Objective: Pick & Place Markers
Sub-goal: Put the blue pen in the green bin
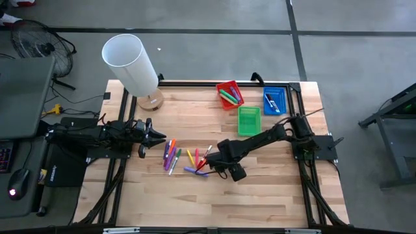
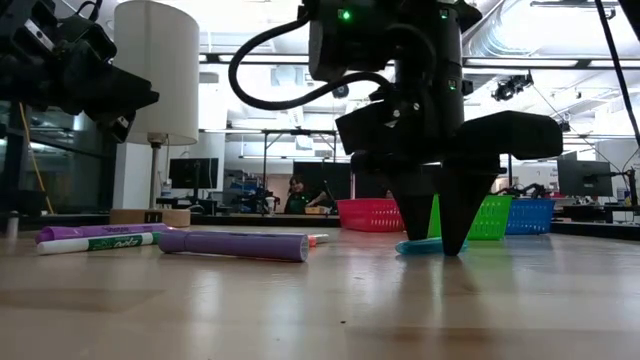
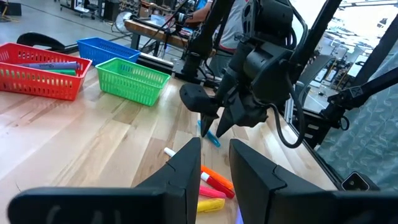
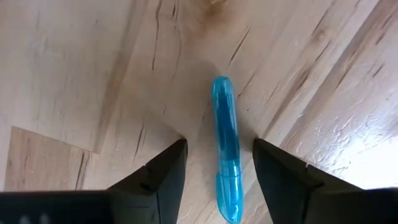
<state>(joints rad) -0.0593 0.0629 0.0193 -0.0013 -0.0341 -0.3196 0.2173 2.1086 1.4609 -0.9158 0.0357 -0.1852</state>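
Note:
Several markers [image 1: 172,155] in mixed colours lie loose on the wooden table's middle. One of them, a blue marker [image 4: 225,149], lies flat on the wood. My right gripper [image 4: 219,143] points down over it, open, with one finger on either side of its barrel and a gap on both sides. In the low view its fingertips [image 2: 455,240] reach down to about table level beside the blue marker [image 2: 415,247]. My left gripper [image 1: 159,136] waits level at the table's left, open, with nothing between its fingers.
A red tray [image 1: 229,95] with markers in it, a green tray [image 1: 249,120] and a blue tray [image 1: 275,101] stand at the far right. A lamp with a white shade [image 1: 133,65] stands at the far left. A purple marker [image 2: 232,245] lies left of my right gripper.

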